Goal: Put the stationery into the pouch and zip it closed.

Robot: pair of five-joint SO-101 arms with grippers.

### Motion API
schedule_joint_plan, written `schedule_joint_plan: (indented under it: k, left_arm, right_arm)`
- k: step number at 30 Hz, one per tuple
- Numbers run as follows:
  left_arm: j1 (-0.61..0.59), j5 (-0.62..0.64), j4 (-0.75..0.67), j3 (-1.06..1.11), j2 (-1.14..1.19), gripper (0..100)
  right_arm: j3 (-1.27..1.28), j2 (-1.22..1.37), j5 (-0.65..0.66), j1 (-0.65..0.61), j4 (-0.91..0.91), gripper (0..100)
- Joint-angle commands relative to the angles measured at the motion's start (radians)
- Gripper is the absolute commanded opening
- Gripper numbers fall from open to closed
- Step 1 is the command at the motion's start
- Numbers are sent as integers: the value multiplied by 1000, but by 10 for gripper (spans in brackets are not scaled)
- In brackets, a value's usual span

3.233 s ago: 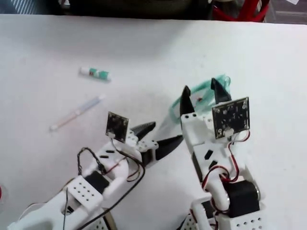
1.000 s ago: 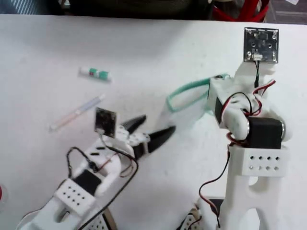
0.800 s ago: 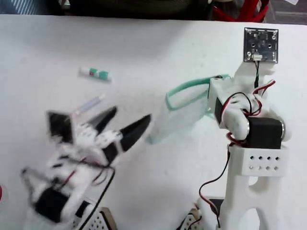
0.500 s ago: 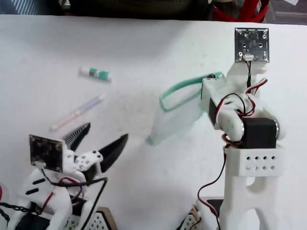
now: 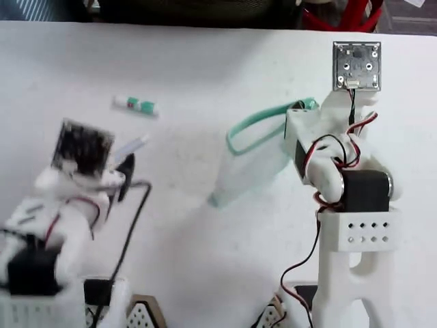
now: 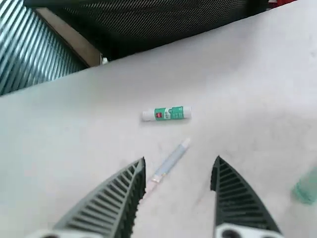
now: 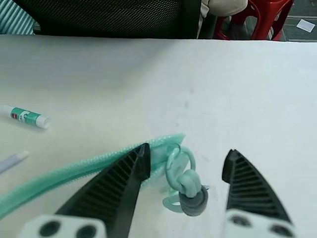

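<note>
The high camera is looking steeply down over the table (image 5: 205, 61) from above the arms. The left wrist camera is facing forward and down, low over the surface, framing the glue stick (image 6: 166, 113) and pen (image 6: 171, 160) at the table's 10 o'clock. The right wrist camera is sitting close over the pouch (image 7: 89, 166) toward 2 o'clock. All three views are sharing the glue stick.

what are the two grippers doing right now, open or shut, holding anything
Left gripper: open, empty, pointed at the pen.
Right gripper: open, fingers either side of the pouch zipper pull, not clamped.
</note>
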Motion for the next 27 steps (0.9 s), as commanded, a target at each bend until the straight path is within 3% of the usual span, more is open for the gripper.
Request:
schedule_joint_plan:
  k: [1,7,10,12,15,20,24,27]
  left_arm:
    - [-51,282,3,-164,311,214]
    - [-50,868,-80,-324,727,257]
    - [-48,951,-212,-387,911,302]
    - [-36,919,-305,-419,1018,294]
    - [-10,763,-400,-480,1159,247]
    - [15,559,-603,-608,1359,23]
    - [-2,430,-801,-710,1552,41]
    - [-8,308,-865,-813,1699,24]
  right_arm:
    - [34,21,3,-21,2,241]
    - [37,25,3,-21,2,241]
    - [52,24,3,-21,-8,241]
    - [83,24,3,-31,-45,241]
    - [150,21,5,-74,-116,241]
    - [219,16,11,-145,-182,241]
    - [226,16,11,-143,-186,241]
    - [227,16,12,-142,-186,241]
